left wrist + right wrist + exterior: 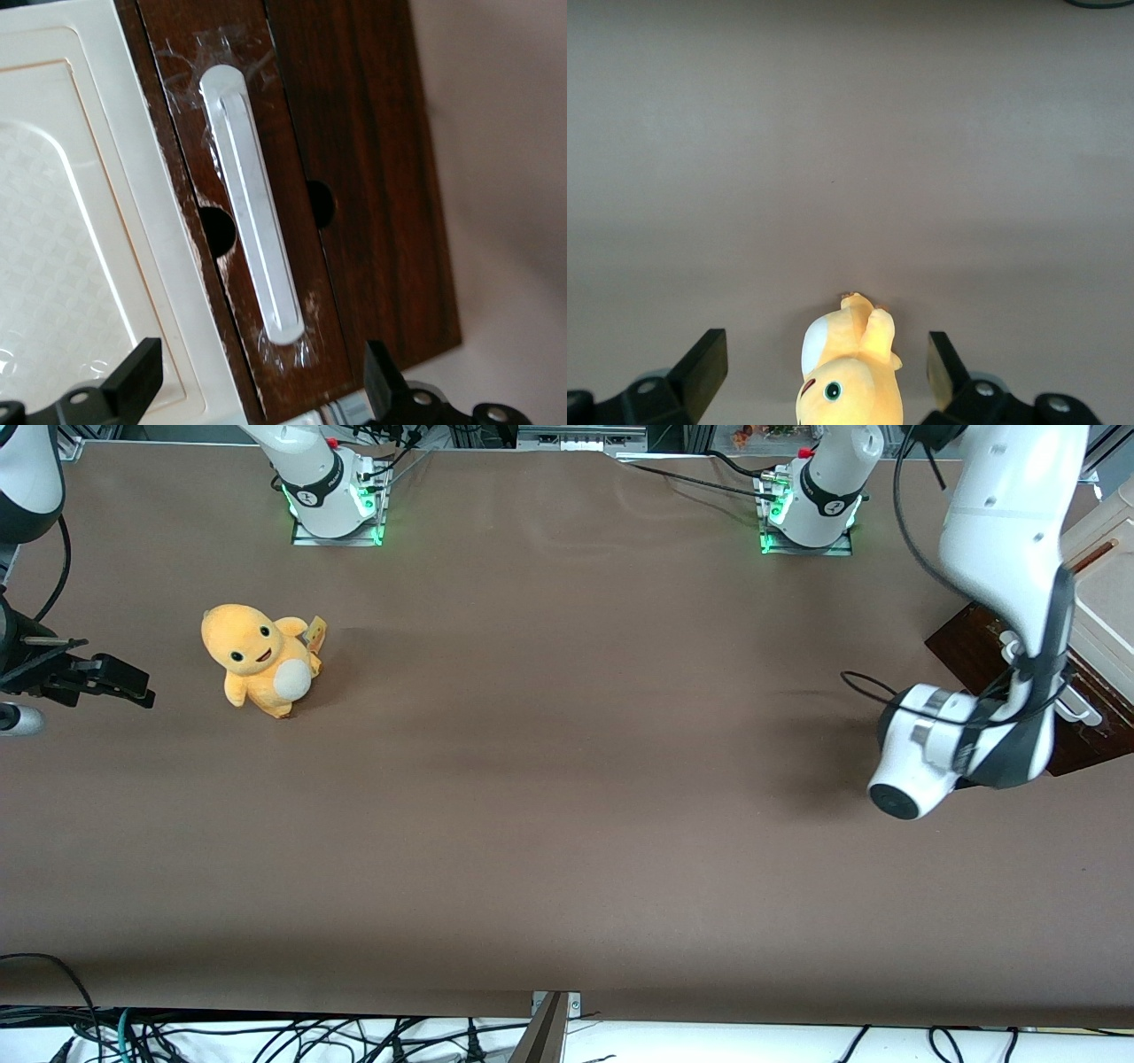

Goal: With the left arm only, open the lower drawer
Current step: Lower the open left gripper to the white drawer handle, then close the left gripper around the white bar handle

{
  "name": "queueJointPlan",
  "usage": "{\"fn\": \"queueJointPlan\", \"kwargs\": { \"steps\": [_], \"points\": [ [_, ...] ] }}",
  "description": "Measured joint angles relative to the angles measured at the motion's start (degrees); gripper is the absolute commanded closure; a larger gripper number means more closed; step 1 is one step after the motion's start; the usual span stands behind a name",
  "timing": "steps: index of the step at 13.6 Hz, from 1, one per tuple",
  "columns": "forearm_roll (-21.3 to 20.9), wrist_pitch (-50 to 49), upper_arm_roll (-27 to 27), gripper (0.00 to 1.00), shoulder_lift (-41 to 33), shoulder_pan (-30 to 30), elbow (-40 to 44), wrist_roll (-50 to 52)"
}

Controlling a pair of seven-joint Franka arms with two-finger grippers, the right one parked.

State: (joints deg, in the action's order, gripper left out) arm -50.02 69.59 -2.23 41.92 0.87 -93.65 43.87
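Note:
In the left wrist view two dark brown glossy drawer fronts lie side by side. A long white-silver bar handle (252, 204) sits on the front beside the cream cabinet top (71, 221). The front farther from that top is the lower drawer (381, 177). No pale inside shows on either. My left gripper (257, 363) is open, its black fingers (133, 376) standing wide on either side of one end of the handle, apart from it. In the front view the left arm's wrist (921, 753) hangs low in front of the cabinet (970, 646) and hides the gripper.
An orange plush toy (261, 657) stands on the brown table toward the parked arm's end. The cream cabinet body (1107, 593) rises at the working arm's end. A black cable (864, 684) loops off the wrist.

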Motion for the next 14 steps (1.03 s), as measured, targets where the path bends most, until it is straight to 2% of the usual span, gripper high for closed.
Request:
{"fn": "queueJointPlan", "kwargs": {
  "steps": [2, 4, 5, 7, 10, 14],
  "points": [
    [-2.71, -0.48, 0.42, 0.00, 1.29, -0.69, -0.48, 1.07],
    [-3.19, -0.65, 0.75, 0.00, 1.27, -2.00, -1.10, 2.28],
    [-4.08, -0.65, 0.78, 0.04, 1.27, -2.83, -1.54, 3.16],
    [-6.25, 0.48, 0.78, 0.05, 1.27, -4.28, -2.88, 5.42],
    [-7.86, 2.61, 0.76, 0.12, 1.28, -5.14, -5.45, 11.09],
    [-9.18, 3.56, 0.74, 0.31, 1.28, -5.30, -6.33, 14.56]
  ]
}}
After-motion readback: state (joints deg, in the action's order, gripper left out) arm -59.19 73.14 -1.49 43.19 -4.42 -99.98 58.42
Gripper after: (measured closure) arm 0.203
